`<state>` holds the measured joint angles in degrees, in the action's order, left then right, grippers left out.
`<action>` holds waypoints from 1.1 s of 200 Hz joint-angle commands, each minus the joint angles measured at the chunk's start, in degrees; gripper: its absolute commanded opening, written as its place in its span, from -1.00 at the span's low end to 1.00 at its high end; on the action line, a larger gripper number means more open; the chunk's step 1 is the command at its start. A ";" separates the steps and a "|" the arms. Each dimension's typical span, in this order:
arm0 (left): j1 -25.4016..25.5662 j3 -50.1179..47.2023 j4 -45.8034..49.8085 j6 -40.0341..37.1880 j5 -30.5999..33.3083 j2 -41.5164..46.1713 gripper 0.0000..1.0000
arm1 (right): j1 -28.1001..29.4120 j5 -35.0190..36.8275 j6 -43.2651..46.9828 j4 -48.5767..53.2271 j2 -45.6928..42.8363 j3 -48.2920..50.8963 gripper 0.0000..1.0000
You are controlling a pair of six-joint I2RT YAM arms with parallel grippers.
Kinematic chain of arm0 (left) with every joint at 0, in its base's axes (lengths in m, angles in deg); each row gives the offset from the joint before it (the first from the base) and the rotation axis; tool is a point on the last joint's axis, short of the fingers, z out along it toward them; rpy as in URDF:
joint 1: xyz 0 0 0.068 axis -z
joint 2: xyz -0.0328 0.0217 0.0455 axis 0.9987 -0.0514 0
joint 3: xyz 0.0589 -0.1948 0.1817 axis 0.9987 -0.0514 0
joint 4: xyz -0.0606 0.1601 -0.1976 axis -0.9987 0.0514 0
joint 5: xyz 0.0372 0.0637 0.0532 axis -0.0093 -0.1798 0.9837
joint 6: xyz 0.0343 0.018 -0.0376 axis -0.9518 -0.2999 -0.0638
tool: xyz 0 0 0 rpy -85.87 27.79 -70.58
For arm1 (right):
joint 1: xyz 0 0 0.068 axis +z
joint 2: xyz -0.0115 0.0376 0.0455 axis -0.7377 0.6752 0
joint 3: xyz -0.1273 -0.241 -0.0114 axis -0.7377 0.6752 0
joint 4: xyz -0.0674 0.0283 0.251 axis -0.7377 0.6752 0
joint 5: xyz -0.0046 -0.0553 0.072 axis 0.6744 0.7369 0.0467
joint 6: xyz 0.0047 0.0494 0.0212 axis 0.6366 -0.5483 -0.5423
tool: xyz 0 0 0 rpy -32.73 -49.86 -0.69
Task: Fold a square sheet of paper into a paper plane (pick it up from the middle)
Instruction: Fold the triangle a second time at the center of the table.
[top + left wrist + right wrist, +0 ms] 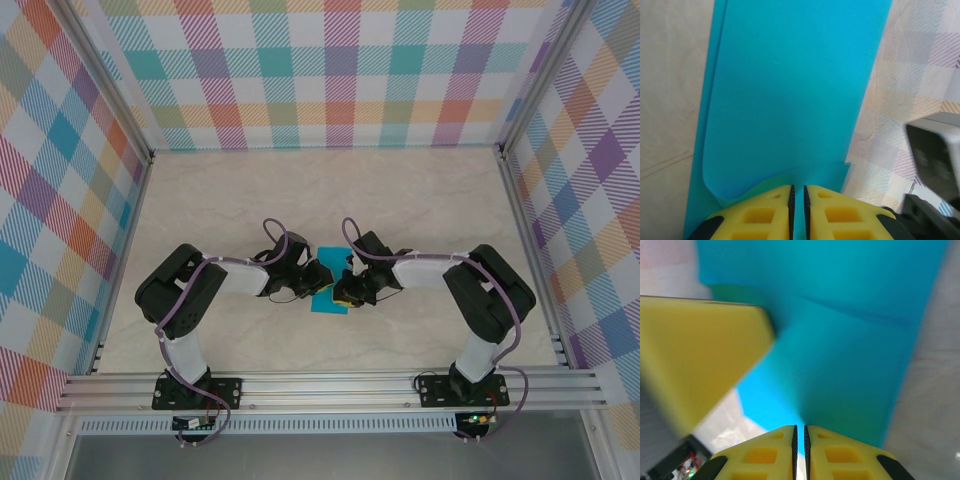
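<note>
The left claw [798, 192] pinches and the right claw [800, 432] moves over the thin teal-blue paper sheet [790, 90] — doubled over ahead of them — dart folds likely remain.

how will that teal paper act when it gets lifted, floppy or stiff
Probably floppy: the teal paper bows into a soft curl beside the left gripper. Likely very light, since a small edge pinch by it seems enough to hold it. Its crease may add slight stiffness.

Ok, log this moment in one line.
left gripper: shut on paper | right gripper: shut, moving over paper | paper: curled, pinched by left gripper
</note>
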<state>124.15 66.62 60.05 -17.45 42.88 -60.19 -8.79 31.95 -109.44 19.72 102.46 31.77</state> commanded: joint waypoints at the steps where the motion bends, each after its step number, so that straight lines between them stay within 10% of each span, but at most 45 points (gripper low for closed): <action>1: 0.74 -1.47 2.13 -1.00 1.94 -1.22 -0.69 | 0.19 2.23 1.12 2.12 1.80 0.36 -0.71; 220: 0.71 -1.05 2.60 -1.35 1.83 -1.53 -0.69 | 0.02 0.42 0.99 0.08 -6.88 12.07 -0.69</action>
<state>124.15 66.62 60.07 -17.64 42.91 -60.19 -9.10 31.10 -108.20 16.88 95.18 41.30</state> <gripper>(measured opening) 0.154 0.153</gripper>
